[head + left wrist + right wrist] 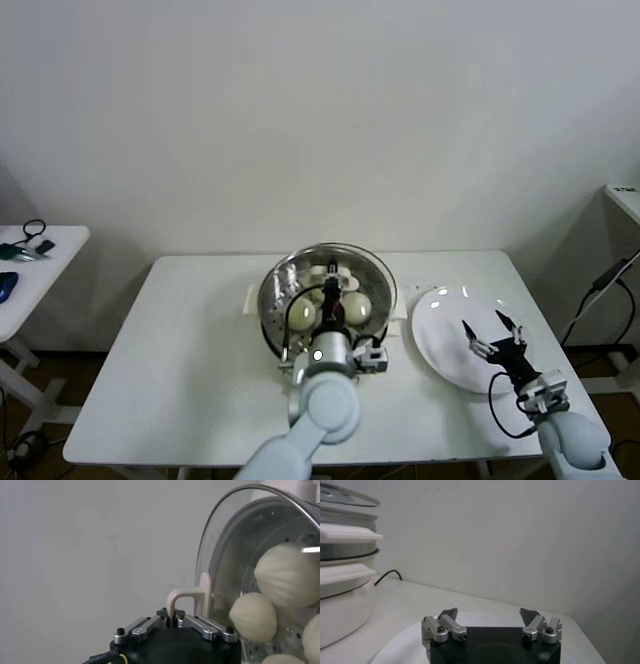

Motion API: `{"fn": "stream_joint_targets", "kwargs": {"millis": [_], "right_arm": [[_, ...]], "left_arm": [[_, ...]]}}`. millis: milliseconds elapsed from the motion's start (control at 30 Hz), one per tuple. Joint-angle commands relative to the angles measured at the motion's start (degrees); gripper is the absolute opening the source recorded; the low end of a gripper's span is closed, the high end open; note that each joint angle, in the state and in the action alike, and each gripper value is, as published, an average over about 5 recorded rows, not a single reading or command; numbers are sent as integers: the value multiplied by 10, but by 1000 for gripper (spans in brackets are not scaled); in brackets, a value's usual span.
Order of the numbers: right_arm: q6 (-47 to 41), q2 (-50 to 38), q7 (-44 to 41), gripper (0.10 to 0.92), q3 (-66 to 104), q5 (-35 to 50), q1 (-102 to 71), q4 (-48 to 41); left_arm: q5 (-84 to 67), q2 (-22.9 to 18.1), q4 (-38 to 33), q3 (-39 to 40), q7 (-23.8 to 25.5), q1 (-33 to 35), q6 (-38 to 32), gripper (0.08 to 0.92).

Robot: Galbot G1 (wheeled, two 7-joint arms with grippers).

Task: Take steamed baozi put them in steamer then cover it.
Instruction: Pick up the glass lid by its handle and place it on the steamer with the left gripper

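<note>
A plain pale wall backs a white bench [180, 360] that carries everything, with a smaller side table [40, 262] off to the robot's left. Near the middle of the bench sits the steamer [275, 300], a shiny steel pot on a cream base; its body and side handles also show stacked at the edge of the right wrist view. Over the pot's mouth is the round glass lid [375, 275], and in the left wrist view its rim appears to stand just clear of the pot rather than seated, though how much gap remains I cannot tell. The relation that matters for the covering move is simple: the lid is already centred on the steamer, so what is left, by my reading, is a straight drop with the lid kept level. To the robot's right of the steamer, just beside it, lies the flat white plate [440, 340], bare of buns. The steamed baozi [253, 616] lie inside the pot on the perforated tray, seen through the glass. The left tool [174, 622] is clamped shut on the lid's cream handle [186, 599], directly above the pot. The right tool [491, 625] hovers over the plate with its fingers spread wide and nothing between them, idle and farther from the pot.
</note>
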Motion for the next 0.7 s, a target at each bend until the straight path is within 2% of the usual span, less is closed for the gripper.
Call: {"fn": "stream_joint_targets", "kwargs": {"millis": [33, 700], "right_arm": [[1, 1, -1, 823, 0, 0, 0, 0], [3, 5, -5, 823, 5, -3, 0, -2]], "left_arm": [[3, -2, 16, -6, 2, -2, 28, 158], [0, -2, 25, -9, -22, 7, 28, 158]]}}
